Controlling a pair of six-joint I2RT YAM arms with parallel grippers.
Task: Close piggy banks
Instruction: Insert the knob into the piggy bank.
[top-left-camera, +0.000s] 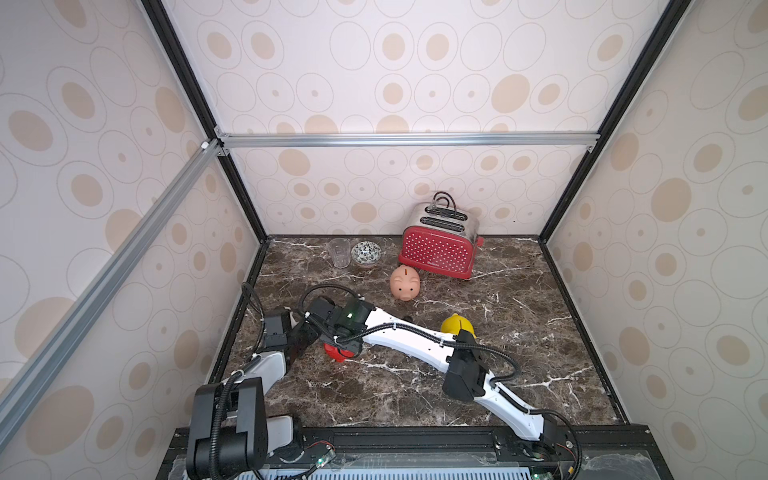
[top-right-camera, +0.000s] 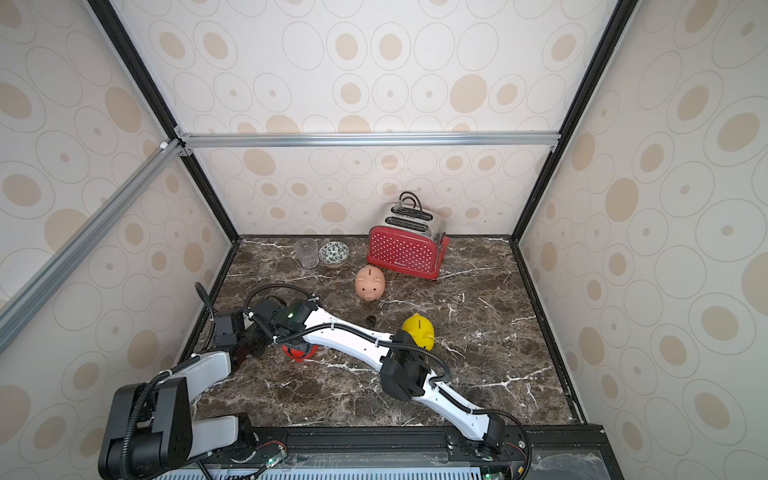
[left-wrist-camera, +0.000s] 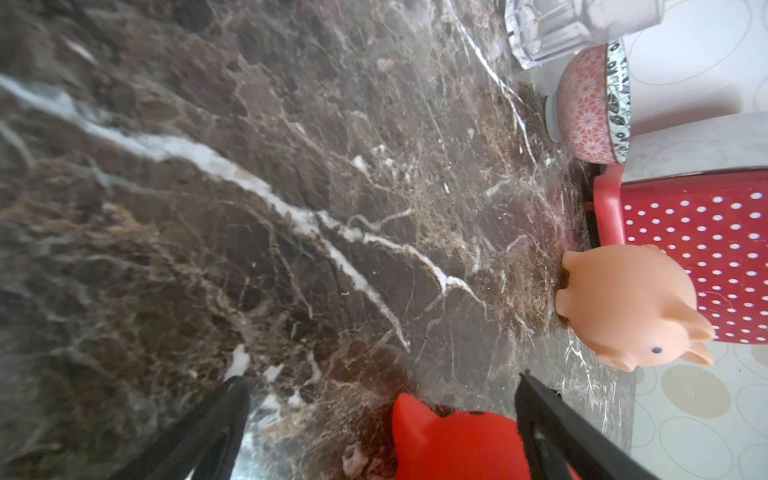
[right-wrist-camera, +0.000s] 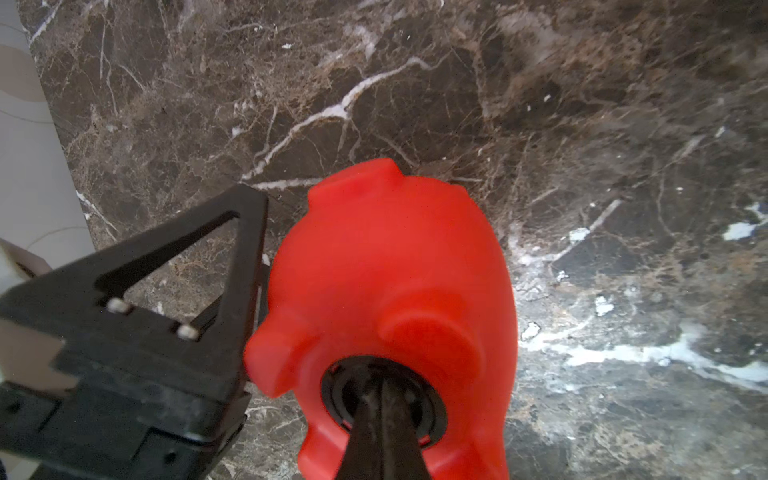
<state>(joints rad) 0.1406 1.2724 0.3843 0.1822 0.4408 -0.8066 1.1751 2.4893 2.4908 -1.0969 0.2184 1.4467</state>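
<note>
Jaws together, right gripper (right-wrist-camera: 384, 409) presses into red piggy bank (right-wrist-camera: 374, 257) belly hole (right-wrist-camera: 428, 409); left gripper (left-wrist-camera: 381, 377) straddles it, jaws apart

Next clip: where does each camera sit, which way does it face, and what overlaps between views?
Top views: high behind the robot, looking down at the table; left arm and right arm show.
Left wrist: low over the table, facing the pink pig, toaster and bowl; open left jaws either side of the red pig.
Right wrist: close above the red pig, facing its belly hole; shut right jaws reach into it.
Shared: the red pig, in every view.
</note>
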